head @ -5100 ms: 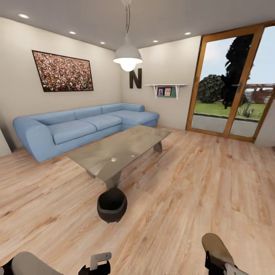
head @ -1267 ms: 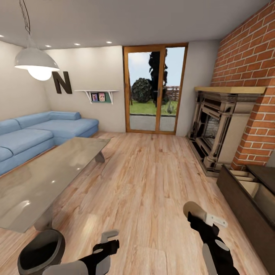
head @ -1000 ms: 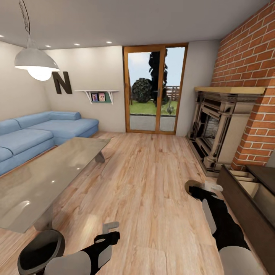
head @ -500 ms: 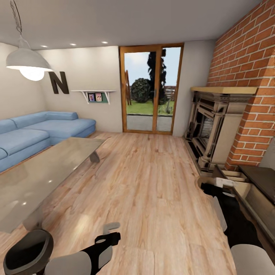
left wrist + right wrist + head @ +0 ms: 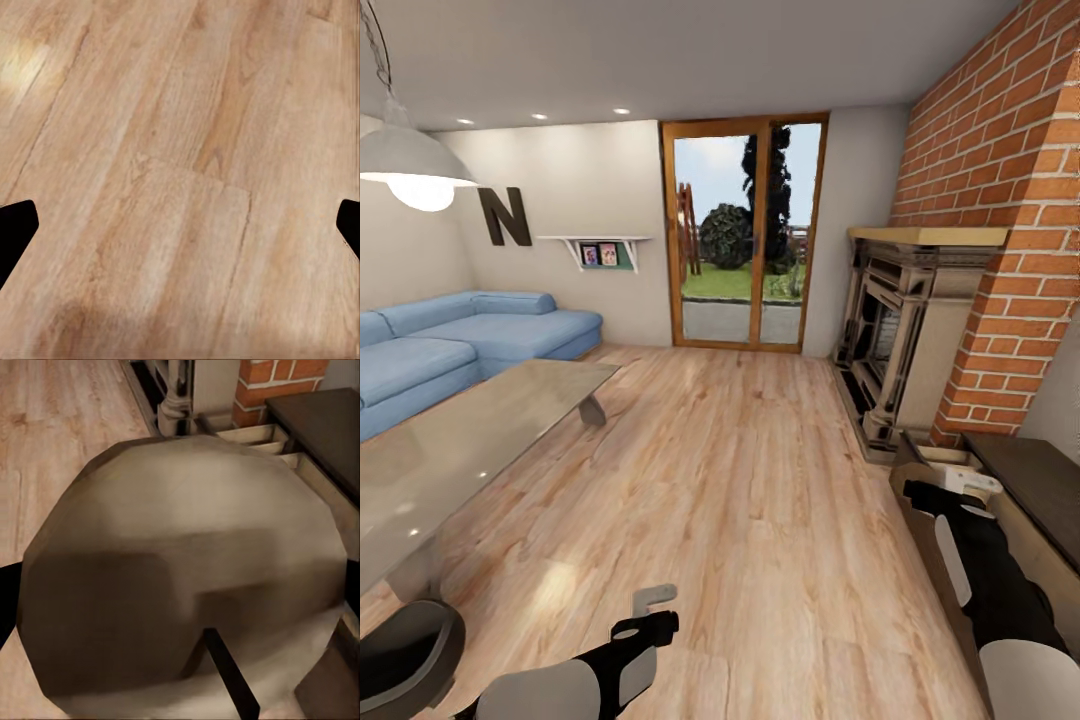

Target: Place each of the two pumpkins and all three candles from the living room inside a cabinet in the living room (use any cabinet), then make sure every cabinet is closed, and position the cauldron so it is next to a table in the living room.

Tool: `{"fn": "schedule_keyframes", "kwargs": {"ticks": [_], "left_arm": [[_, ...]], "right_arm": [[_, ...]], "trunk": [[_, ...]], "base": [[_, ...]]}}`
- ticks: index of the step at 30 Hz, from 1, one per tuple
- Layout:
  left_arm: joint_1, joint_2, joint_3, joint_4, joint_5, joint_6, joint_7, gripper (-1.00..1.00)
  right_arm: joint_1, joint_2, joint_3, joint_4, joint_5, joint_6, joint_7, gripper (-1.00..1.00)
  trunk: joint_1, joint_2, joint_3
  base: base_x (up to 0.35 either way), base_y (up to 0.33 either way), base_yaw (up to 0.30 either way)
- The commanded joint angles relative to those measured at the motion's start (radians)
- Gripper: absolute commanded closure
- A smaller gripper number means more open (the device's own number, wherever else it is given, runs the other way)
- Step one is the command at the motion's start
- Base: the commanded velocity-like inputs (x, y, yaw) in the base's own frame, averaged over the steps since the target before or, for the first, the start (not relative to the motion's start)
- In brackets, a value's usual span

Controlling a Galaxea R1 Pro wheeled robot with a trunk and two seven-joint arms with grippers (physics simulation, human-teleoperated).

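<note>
Over the last second or so I had rolled the base closer to the cabinet (image 5: 1042,478) and swung the head toward it, so the whole room slid across my head view. The real change was the right arm: it had stretched out from its tucked pose until the right gripper (image 5: 950,488) hung at the near end of the cabinet, just short of its pulled-out drawer (image 5: 945,456). That pincer was pinching a candle (image 5: 913,492). In the right wrist view its flat beige top and dark wick lay between the finger edges, with the drawer's tan divided insides showing just beyond it. I judged this candle to be moments from going in. It still needed carrying over the drawer's rim before letting go, and the drawer would need pushing shut afterwards. The left gripper (image 5: 650,615) hung low, well away from the cabinet, with its fingers spread wide over bare floor (image 5: 740,470) and holding nothing. The cauldron (image 5: 400,660) sat far across the room from the cabinet, close against the near corner of the table (image 5: 460,440), so I took that part as likely settled. I saw no pumpkins from here.
</note>
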Motion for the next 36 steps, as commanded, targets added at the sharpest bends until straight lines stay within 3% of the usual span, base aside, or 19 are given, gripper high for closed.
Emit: {"fn": "schedule_keyframes", "kwargs": {"ticks": [1, 8, 13, 15, 20, 32, 36], "left_arm": [[-0.001, 0.000, -0.009, -0.004, 0.008, -0.005, 0.007, -1.00], [-0.001, 0.000, -0.009, -0.011, 0.008, -0.006, 0.007, -1.00], [-0.001, 0.000, -0.009, -0.011, 0.008, -0.006, 0.007, -1.00], [-0.001, 0.000, -0.009, -0.011, 0.008, -0.007, 0.006, -1.00], [-0.001, 0.000, -0.008, -0.011, 0.008, -0.007, 0.005, -1.00], [-0.001, 0.000, -0.008, -0.011, 0.008, -0.008, 0.005, -1.00], [-0.001, 0.000, -0.008, -0.011, 0.008, -0.009, 0.005, -1.00]], "right_arm": [[0.000, -0.003, -0.005, 0.001, -0.007, 0.003, -0.005, 1.00], [0.000, -0.017, -0.037, 0.039, -0.006, 0.002, -0.028, 1.00], [-0.002, -0.022, -0.039, 0.088, -0.005, -0.002, -0.056, 1.00], [-0.004, -0.041, -0.037, 0.128, -0.004, -0.003, -0.060, 1.00], [-0.005, -0.054, -0.037, 0.152, -0.004, -0.002, -0.061, 1.00], [-0.016, -0.066, -0.037, 0.216, -0.005, -0.004, -0.061, 1.00], [-0.043, -0.082, -0.037, 0.291, -0.006, -0.008, -0.060, 1.00]], "trunk": [[0.000, -0.001, -0.001], [0.000, -0.001, -0.001], [0.000, -0.001, -0.001], [0.000, -0.001, -0.001], [0.000, -0.001, -0.001], [0.000, -0.001, -0.001], [0.000, -0.001, -0.001]], "base": [[0.014, -0.337, 0.000], [0.077, -0.337, 0.000], [0.101, -0.337, 0.000], [0.103, -0.337, 0.000], [0.105, -0.337, 0.000], [0.131, -0.329, 0.000], [0.148, -0.314, 0.000]]}}
